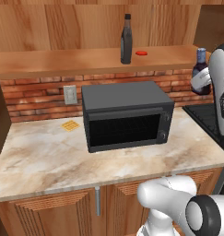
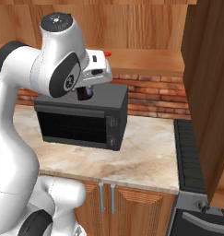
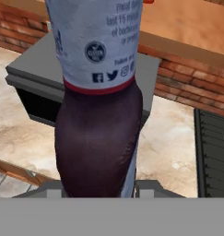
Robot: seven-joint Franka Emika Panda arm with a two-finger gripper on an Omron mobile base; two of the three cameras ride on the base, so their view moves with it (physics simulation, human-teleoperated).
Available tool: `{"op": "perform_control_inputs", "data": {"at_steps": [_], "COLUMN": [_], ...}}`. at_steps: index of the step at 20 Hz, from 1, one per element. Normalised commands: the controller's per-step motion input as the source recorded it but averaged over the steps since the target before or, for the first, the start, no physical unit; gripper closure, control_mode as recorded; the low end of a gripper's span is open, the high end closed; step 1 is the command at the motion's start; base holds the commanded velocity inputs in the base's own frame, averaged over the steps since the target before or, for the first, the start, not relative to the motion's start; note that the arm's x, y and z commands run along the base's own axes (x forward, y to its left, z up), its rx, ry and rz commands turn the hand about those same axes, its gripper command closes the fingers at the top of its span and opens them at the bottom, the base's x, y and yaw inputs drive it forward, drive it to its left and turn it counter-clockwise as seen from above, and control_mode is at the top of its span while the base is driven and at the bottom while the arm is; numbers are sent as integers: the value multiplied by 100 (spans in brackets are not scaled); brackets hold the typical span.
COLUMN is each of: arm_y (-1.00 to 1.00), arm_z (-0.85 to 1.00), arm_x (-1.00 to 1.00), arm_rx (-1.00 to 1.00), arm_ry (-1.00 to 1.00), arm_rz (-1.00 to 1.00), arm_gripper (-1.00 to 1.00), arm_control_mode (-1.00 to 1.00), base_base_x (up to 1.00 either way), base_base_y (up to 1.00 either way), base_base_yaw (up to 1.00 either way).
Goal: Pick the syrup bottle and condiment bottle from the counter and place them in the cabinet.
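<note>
The syrup bottle [image 1: 126, 39] stands upright on the cabinet's shelf board [image 1: 62, 62], slim and dark with a black cap. My gripper [image 1: 200, 81] is shut on the condiment bottle [image 1: 201, 66], a dark bottle with a bluish cap, held upright at the shelf's right end, about level with the board. In the hand view this bottle [image 3: 97, 138] stands close in front, with a pale printed label above its dark body, and the gripper [image 3: 98, 188] clasps it low down. From the right base view its dark bottom [image 2: 86, 93] peeks out under the hand [image 2: 96, 70], above the microwave.
A black microwave [image 1: 127, 113] sits on the marble counter [image 1: 39, 156] under the shelf. A small red disc [image 1: 141, 53] lies on the shelf right of the syrup bottle. The stove [image 1: 206, 117] is at the right. A wooden side panel [image 2: 208, 92] stands right.
</note>
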Motion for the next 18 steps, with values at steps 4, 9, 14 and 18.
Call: {"op": "perform_control_inputs", "data": {"at_steps": [4,9,14,18], "arm_y": [-7,0,0,-1], "arm_z": [11,2,2,6], "arm_x": [21,27,31,30], "arm_rx": [0,0,0,0], "arm_ry": [0,0,-3,-5], "arm_rz": [-9,-11,-8,-4], "arm_gripper": [100,100,100,100], "arm_control_mode": [-100,-100,-100,-100], "base_base_x": [0,0,0,0], "base_base_y": [0,0,0,0], "base_base_yaw": [0,0,0,0]}}
